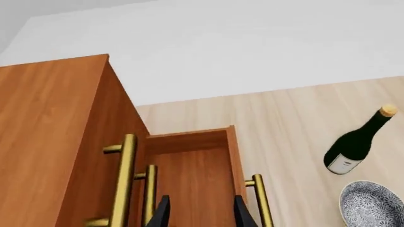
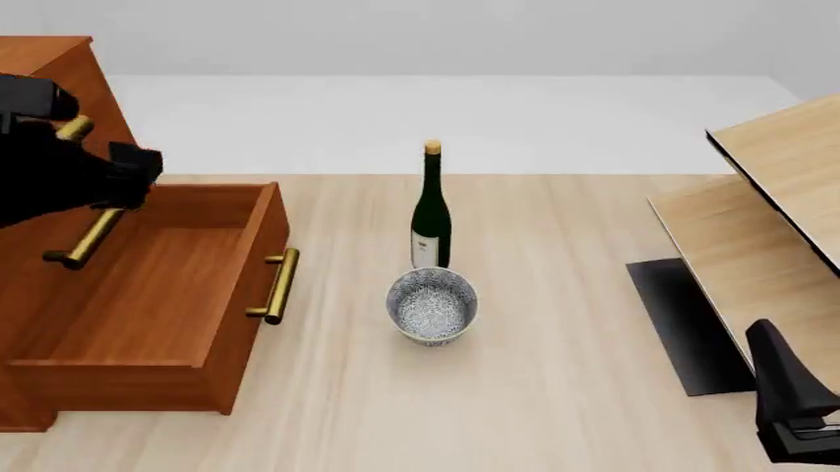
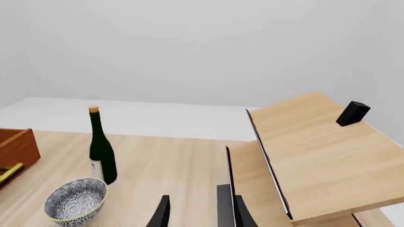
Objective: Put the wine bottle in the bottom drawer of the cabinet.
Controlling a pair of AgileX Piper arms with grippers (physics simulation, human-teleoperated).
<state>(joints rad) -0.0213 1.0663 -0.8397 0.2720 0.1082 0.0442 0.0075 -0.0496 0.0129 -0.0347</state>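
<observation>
We have the bottom drawer [image 2: 157, 285] pulled out, ready to receive the wine bottle [image 2: 431, 211], which stands upright mid-table behind the bowl [image 2: 432, 304]. Our left gripper [image 1: 200, 213] hangs over the drawer with its fingers apart and empty; our right gripper [image 3: 198, 213], also apart, waits well away from the bottle.

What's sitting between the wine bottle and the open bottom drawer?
Nothing: in the front view, only bare table separates the wine bottle from the bottom drawer. The bowl stands in front of the bottle.

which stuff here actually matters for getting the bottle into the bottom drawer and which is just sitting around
Belongs to the job:
- wine bottle, upright on the table
- bottom drawer, pulled open
- cabinet
- left gripper, above the open drawer
- right gripper, well away from the bottle

Just lying about:
- patterned bowl, in front of the bottle
- pale wood furniture with black panel
</observation>
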